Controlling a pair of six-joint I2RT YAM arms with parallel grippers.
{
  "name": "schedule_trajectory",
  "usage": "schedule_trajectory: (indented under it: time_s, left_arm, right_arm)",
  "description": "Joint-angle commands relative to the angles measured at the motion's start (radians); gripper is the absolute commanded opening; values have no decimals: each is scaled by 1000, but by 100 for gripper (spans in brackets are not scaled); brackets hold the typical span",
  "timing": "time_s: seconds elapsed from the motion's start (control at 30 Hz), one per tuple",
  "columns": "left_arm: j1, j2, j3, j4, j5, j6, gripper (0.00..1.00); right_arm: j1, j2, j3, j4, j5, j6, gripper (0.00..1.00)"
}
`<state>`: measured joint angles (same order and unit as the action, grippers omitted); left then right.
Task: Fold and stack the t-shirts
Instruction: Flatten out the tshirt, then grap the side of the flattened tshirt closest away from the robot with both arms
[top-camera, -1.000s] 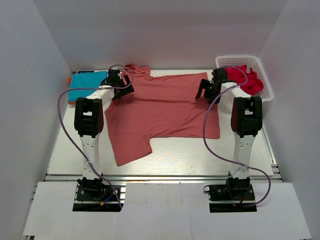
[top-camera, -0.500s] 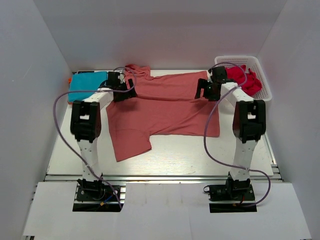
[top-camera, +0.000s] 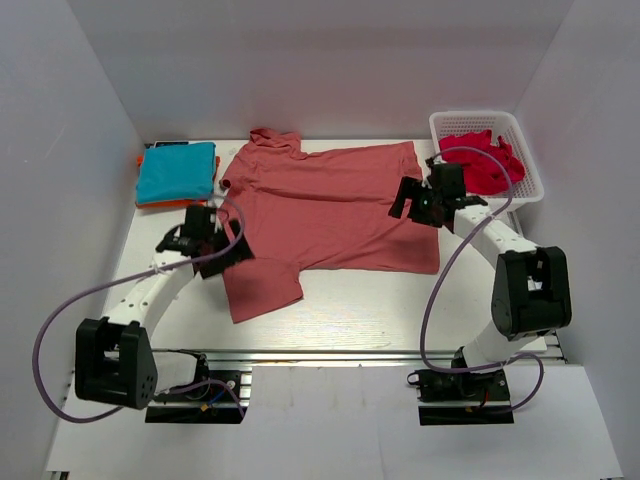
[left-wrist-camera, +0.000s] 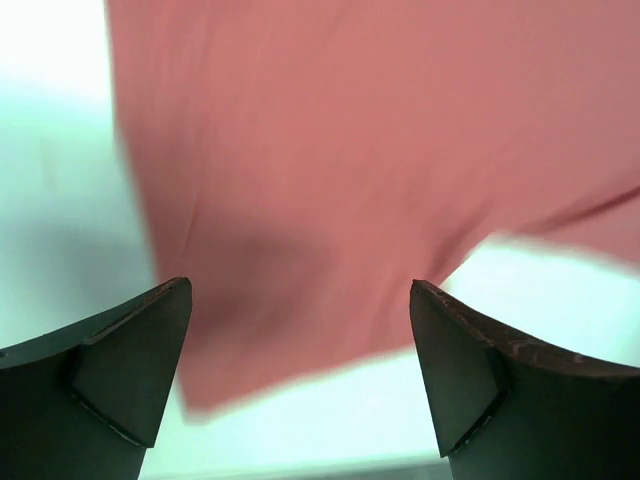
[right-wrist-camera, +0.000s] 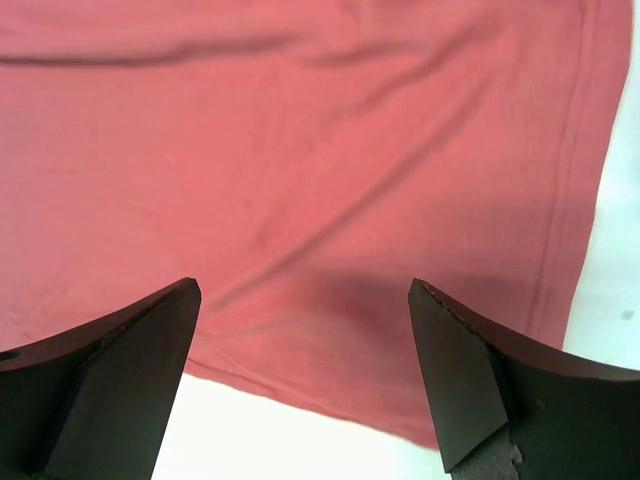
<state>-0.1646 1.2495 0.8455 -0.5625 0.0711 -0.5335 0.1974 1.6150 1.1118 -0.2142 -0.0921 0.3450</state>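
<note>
**Drawn back toward the near edge: both pincers, empty, over the flat salmon-red tee**

Moved since a second ago:
- left pincer (top-camera: 212, 243), from the shirt's far-left part down to its near-left sleeve, arm now slung low and out to the left
- right pincer (top-camera: 415, 200), slightly nearer along the shirt's right side, arm swung out to the right

Cloth outline: little changed.

Step in hand, as judged: smoothing finished, first fold not yet begun.

Pincer state:
- Left: fingers spread wide, pinching nothing, hovering over the near-left sleeve. Wrist view blurred.
- Right: fingers spread wide, pinching nothing, above the shirt's near-right area, just inside the hem corner.

Next move, as judged: descent of both pincers onto the near edge of the cloth, at the sleeve and the hem corner. Low pinch needed, the thin cotton lying flush on the tabletop (top-camera: 400, 310). Then an even lift and carry across, both sides level to avoid skew.

Item: salmon-red t-shirt (top-camera: 330, 205)
- Place: middle of the tabletop, reaching the far edge.
- Look: dusty, matt and soft, spread single-layer with faint ripples. Stitched hem along the right side; one sleeve pointing to the near-left corner; bunched piece at far left, collar or sleeve not told.

Other stock:
- teal t-shirt (top-camera: 177, 170), folded at the far-left corner
- orange t-shirt (top-camera: 160, 203), beneath the teal one, only its edges showing
- crimson t-shirt (top-camera: 485, 172), crumpled in the white basket (top-camera: 470, 122) at the far-right corner
</note>
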Motion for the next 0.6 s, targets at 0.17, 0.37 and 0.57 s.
schedule_trajectory:
  time_s: [0.17,0.37,0.57]
  left_arm:
    - [-27,-130,-209,-255,55,-151,96]
    - [-46,-91,-240,-245,4,-163,73]
    - [-55,-79,-313,-107,30,-181,58]
  right_arm:
    - [-4,-139,-121,107,0,98,90]
    - [-9,-223,-225,110,86,161,90]
    - [-10,-294,-291,50,173,192,90]
